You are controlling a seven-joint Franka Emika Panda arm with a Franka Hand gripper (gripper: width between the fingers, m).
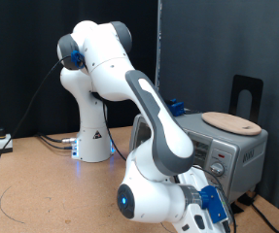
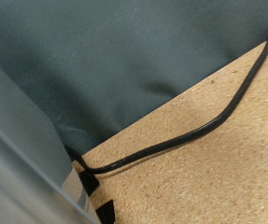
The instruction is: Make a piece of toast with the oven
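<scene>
The oven (image 1: 222, 148), a silver-grey box with knobs on its front panel, stands at the exterior view's right on the brown table. The arm bends down in front of it, and the gripper (image 1: 202, 216) hangs low by the oven's lower front corner, its fingers hidden behind the hand. In the wrist view no fingers show. That view holds a grey wall (image 2: 21, 154) with a black foot (image 2: 87, 182), which looks like the oven's side, standing on the table. The piece of toast is out of view.
A round tan wooden board (image 1: 231, 121) lies on the oven's roof, with a black stand (image 1: 247, 92) behind it. A black cable (image 2: 208, 121) runs over the chipboard table (image 2: 208, 177) beside the oven. A dark curtain (image 2: 124, 56) hangs behind. A small white box (image 1: 1, 143) and cables lie at the left.
</scene>
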